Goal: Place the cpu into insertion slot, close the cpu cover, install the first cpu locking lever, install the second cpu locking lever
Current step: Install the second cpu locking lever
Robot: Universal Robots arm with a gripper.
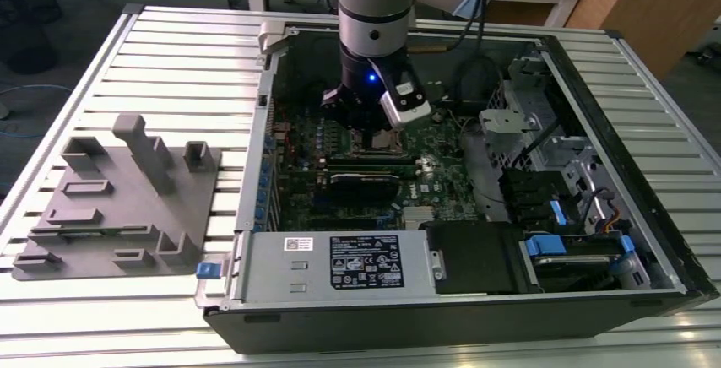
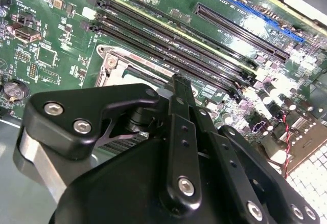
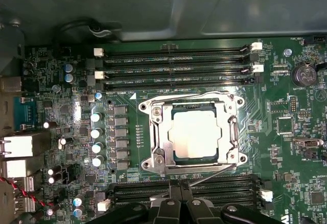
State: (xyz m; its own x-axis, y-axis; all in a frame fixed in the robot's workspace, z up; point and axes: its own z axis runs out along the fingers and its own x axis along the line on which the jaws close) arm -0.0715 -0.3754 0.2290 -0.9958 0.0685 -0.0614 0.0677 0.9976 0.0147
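Currently, from my remote station:

Gripper: my gripper [image 2: 176, 88] hangs low inside the open computer case [image 1: 631, 300], over the motherboard [image 3: 46, 81]. In the second wrist view its black fingers [image 2: 181, 127] seem drawn together to a narrow point, and I see nothing between them. I cannot tell whether the tip touches the board.

Nearest thing: in both wrist views the fingertips sit over the long black memory slots [image 3: 225, 183] that run just beside the insertion slot [image 3: 153, 132], on the edge of it closest to the gripper.

Cpu: the cpu [image 3: 196, 136] lies flat and square in the insertion slot, its pale metal top bright under the light.

Cpu cover: the cpu cover [image 3: 232, 132] appears to lie down flat around the chip, which shows through its cut-out middle.

Levers: a thin wire lever [image 3: 212, 172] slants away from the insertion slot's gripper-side edge toward the memory slots; another [image 3: 179, 97] runs along the far edge. I cannot tell whether either is latched.

Outside the case: a grey fixture block [image 1: 124, 199] stands on the slatted table [image 1: 169, 47], close beside the case on the exterior view's left.
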